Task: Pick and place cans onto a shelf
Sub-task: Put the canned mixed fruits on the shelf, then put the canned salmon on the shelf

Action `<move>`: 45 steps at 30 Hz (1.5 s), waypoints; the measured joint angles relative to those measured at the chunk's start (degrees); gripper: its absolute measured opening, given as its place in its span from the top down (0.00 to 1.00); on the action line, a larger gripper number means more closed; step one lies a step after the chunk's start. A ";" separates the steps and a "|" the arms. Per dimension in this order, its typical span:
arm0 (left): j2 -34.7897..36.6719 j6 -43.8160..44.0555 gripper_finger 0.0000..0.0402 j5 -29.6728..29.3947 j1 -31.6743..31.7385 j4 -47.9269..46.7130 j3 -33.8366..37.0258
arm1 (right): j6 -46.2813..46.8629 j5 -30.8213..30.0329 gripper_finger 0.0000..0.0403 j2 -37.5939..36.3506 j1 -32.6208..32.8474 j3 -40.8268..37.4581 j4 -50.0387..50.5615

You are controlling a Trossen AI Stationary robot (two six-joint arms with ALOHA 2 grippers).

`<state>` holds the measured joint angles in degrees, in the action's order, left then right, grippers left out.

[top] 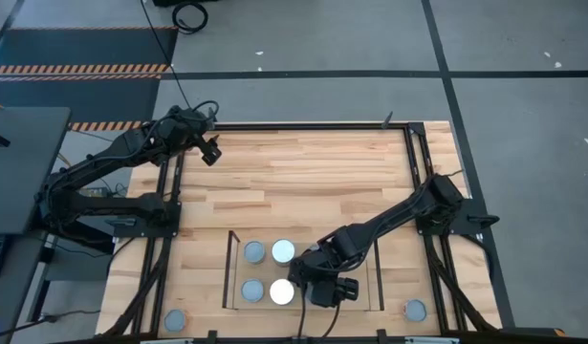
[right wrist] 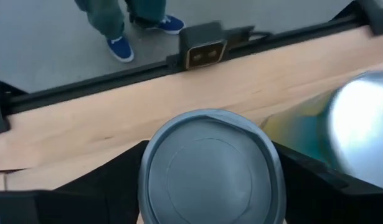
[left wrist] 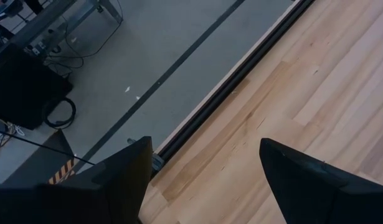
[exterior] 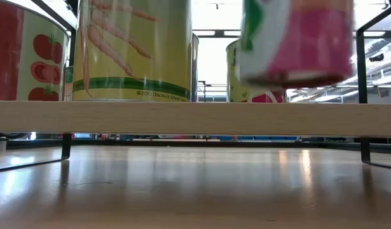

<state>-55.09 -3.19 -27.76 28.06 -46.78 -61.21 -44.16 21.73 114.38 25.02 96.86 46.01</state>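
Can sits clamped in your right gripper above the shelf, beside five cans; your left gripper waits, jaws apart

The light-wood bench carries the shelf near its front edge; one can sits at its front-left corner, another front-right.
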 joint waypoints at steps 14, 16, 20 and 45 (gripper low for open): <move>0.00 0.01 0.25 0.05 -0.01 0.70 0.00 | 2.80 -1.77 0.18 0.30 0.06 -1.61 -1.18; 0.00 0.01 0.25 0.05 -0.01 0.67 0.00 | 3.34 -1.68 0.16 0.31 0.08 -1.61 -1.20; -0.01 0.01 0.25 0.03 0.01 0.67 0.00 | 3.47 -1.91 0.14 0.30 0.08 -1.61 -1.43; -0.01 -0.01 0.25 0.01 -0.01 0.72 0.00 | 12.97 -15.90 0.14 -12.79 6.95 20.08 20.48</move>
<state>-55.10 -3.20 -27.75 28.05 -46.06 -61.21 -31.18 5.83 101.59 31.97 116.94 66.49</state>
